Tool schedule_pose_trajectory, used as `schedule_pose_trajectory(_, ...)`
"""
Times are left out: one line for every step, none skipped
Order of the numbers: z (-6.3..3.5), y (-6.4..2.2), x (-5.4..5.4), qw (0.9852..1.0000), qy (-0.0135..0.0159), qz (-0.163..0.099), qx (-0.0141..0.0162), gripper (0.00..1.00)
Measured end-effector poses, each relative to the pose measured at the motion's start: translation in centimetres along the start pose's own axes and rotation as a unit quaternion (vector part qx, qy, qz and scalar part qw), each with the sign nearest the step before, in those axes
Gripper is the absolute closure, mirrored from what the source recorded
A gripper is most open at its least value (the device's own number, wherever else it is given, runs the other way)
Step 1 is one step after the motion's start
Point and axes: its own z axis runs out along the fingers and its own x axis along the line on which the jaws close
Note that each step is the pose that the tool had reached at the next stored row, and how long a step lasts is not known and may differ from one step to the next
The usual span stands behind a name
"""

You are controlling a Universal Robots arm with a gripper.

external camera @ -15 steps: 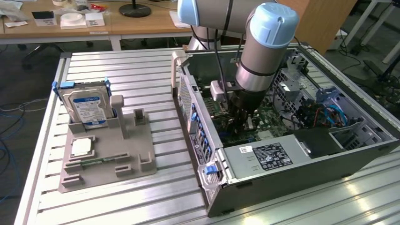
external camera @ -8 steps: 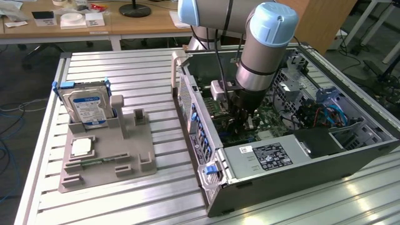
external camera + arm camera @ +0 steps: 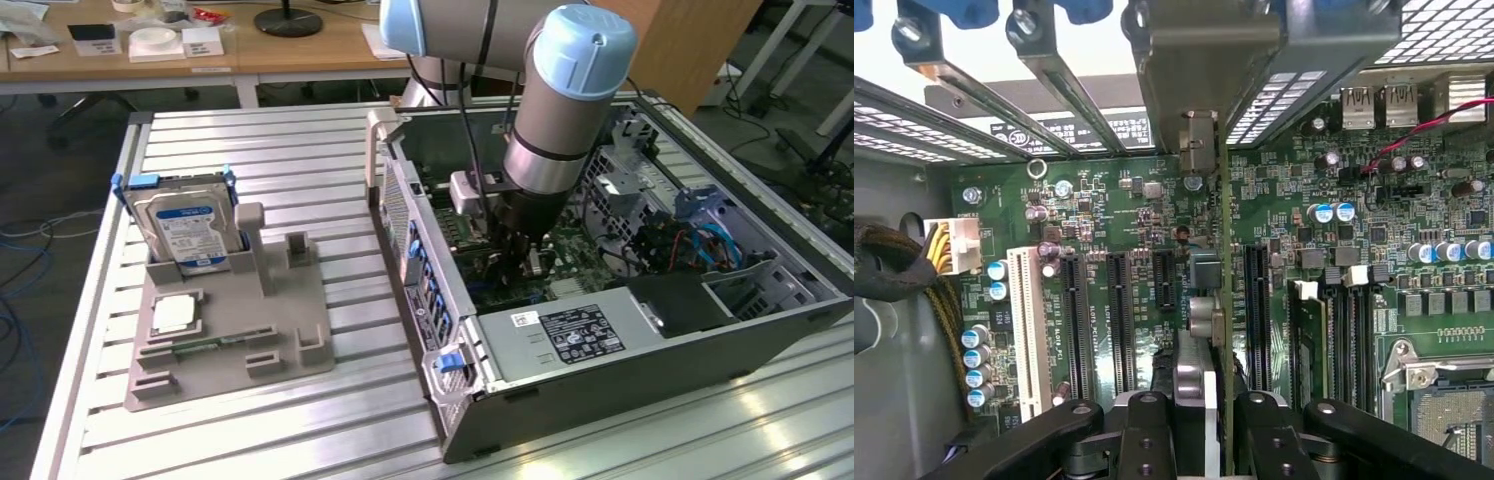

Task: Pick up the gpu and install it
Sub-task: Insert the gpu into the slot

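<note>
My gripper (image 3: pixel 1204 412) is shut on the gpu (image 3: pixel 1206 310), which I see edge-on as a thin green board running up to its silver bracket (image 3: pixel 1196 140). The card hangs upright over the green motherboard (image 3: pixel 1104 210), just beside a long black slot (image 3: pixel 1257 310). Whether it touches the slot I cannot tell. In the exterior view the arm reaches down into the open computer case (image 3: pixel 441 330), with the gripper (image 3: pixel 514 255) low over the motherboard; the card itself is hard to make out there.
Other black slots (image 3: pixel 1076 320) and a white slot (image 3: pixel 1026 330) lie beside the card, and memory slots (image 3: pixel 1344 330) on its other side. A power supply (image 3: pixel 574 335) sits in the case. On the grey fixture (image 3: pixel 227 340) outside stand a hard drive (image 3: pixel 194 225) and a processor (image 3: pixel 176 313).
</note>
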Motion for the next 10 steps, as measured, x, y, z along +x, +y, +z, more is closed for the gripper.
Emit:
schedule_pose_trajectory(0.01,0.01,-0.07,1.0,0.0,0.0,0.0,0.72)
schedule_pose_trajectory(0.03,0.01,-0.12,1.0,0.0,0.0,0.0,0.72)
schedule_pose_trajectory(0.04,0.01,-0.13,1.0,-0.0001,0.0,0.0,0.72)
schedule_pose_trajectory(0.04,0.01,-0.13,1.0,0.0,0.0,0.0,0.72)
schedule_pose_trajectory(0.05,0.02,-0.13,1.0,0.0001,0.0,0.0,0.72)
schedule_pose_trajectory(0.08,0.04,-0.16,1.0,-0.0001,0.0,0.0,0.72)
schedule_pose_trajectory(0.12,0.06,-0.19,1.0,-0.0001,0.0,0.0,0.72)
schedule_pose_trajectory(0.14,0.07,-0.21,1.0,-0.0001,0.0,0.0,0.72)
schedule_pose_trajectory(0.16,0.08,-0.22,1.0,0.0001,0.0,0.0,0.72)
schedule_pose_trajectory(0.18,0.08,-0.22,1.0,0.0001,0.0,0.0,0.72)
